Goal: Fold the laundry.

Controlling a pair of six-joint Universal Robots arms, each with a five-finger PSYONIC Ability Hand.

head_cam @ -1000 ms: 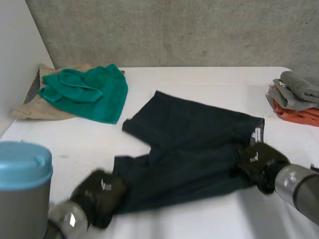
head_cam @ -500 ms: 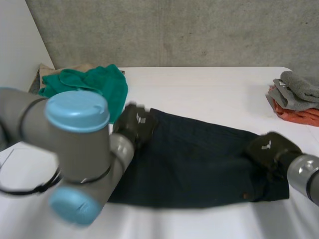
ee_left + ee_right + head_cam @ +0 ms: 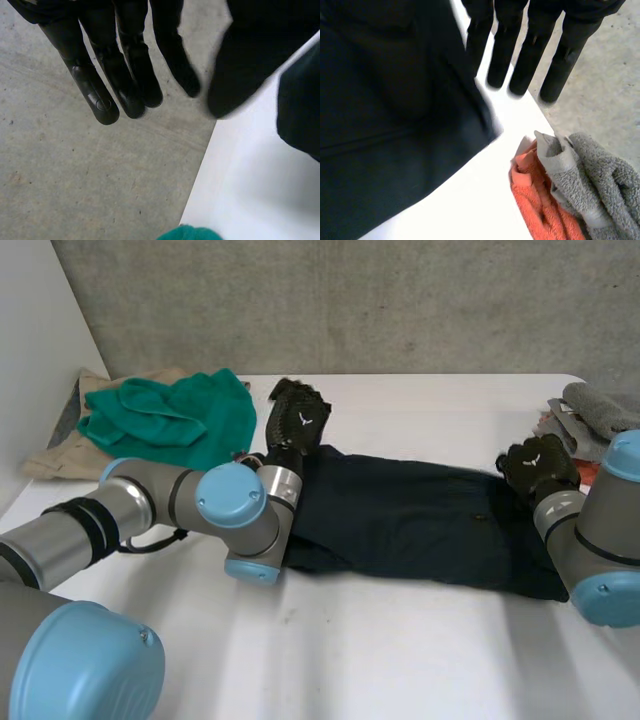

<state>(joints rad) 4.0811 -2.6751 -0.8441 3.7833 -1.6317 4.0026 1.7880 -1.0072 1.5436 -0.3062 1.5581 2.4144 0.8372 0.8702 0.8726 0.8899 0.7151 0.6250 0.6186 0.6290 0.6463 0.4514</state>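
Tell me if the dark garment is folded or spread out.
Folded, it seems: the dark garment lies as a narrow flat band on the table, one layer edge showing along its near side.

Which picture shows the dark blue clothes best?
The head view: the dark garment lies spread across the table between the left hand and right hand, nearly all of it visible. The left wrist view catches a dark edge beside its hand; the right wrist view shows one end by its fingers.
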